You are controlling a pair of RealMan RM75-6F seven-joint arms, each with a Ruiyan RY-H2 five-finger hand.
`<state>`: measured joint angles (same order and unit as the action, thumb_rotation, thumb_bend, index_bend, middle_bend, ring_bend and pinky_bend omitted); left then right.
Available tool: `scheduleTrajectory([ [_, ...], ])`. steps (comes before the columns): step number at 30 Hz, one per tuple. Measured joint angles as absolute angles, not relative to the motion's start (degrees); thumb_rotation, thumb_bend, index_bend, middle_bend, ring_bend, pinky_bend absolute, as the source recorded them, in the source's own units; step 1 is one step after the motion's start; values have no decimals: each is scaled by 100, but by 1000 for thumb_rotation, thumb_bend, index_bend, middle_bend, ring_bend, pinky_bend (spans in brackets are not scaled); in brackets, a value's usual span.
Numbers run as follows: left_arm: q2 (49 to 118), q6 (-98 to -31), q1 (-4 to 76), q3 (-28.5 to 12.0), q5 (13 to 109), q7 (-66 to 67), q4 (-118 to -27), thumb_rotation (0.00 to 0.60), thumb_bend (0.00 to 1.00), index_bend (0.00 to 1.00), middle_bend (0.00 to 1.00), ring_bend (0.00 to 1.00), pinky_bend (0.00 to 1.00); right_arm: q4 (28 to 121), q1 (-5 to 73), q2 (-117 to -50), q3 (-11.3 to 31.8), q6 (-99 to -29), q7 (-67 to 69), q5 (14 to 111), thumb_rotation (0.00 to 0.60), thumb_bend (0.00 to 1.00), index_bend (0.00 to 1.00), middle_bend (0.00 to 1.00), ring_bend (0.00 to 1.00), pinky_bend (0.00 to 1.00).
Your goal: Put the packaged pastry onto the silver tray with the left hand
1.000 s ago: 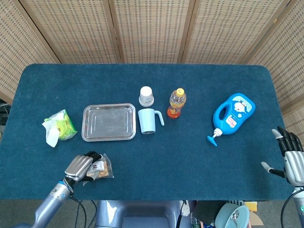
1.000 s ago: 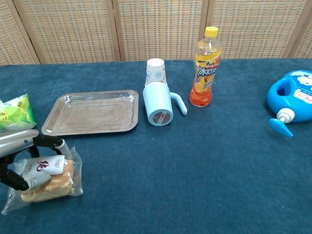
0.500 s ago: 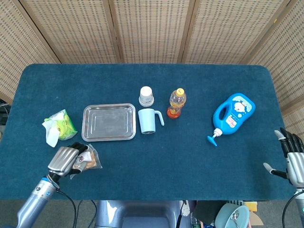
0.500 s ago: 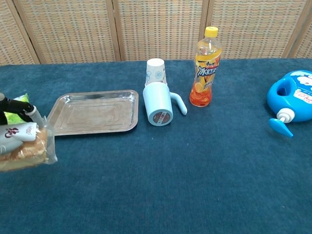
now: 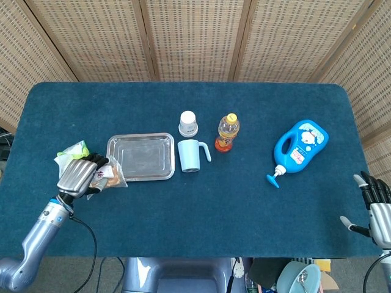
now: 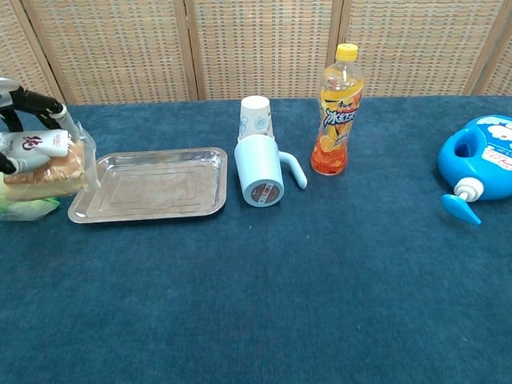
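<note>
My left hand grips the packaged pastry, a clear bag with a brown bun and a white label. In the chest view the left hand holds the packaged pastry off the table, just left of the silver tray. The silver tray lies flat and bare at the table's left centre. My right hand shows at the lower right edge of the head view, fingers apart and holding nothing.
A green snack bag lies behind the left hand. Right of the tray lie a tipped light blue mug, a paper cup and an orange drink bottle. A blue detergent bottle lies at the right.
My left hand has lifted the pastry from the table's near edge and carried it away from me, up to the tray's left end. The right hand has drifted slightly lower.
</note>
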<state>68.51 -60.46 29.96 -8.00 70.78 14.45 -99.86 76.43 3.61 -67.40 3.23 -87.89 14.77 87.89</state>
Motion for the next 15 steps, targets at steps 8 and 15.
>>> scheduleTrajectory([
  [8, 7183, -5831, 3294, -999, 7035, 1079, -9247, 600, 469, 439, 373, 241, 403, 7572, 298, -6815, 200, -8891, 1491, 8978, 600, 181, 0, 0, 0, 0],
  [15, 7467, -5625, 3559, -1132, 6945, 1027, -8772, 600, 469, 439, 373, 241, 401, 7506, 244, -6857, 120, -9001, 1564, 9116, 600, 181, 0, 0, 0, 0],
])
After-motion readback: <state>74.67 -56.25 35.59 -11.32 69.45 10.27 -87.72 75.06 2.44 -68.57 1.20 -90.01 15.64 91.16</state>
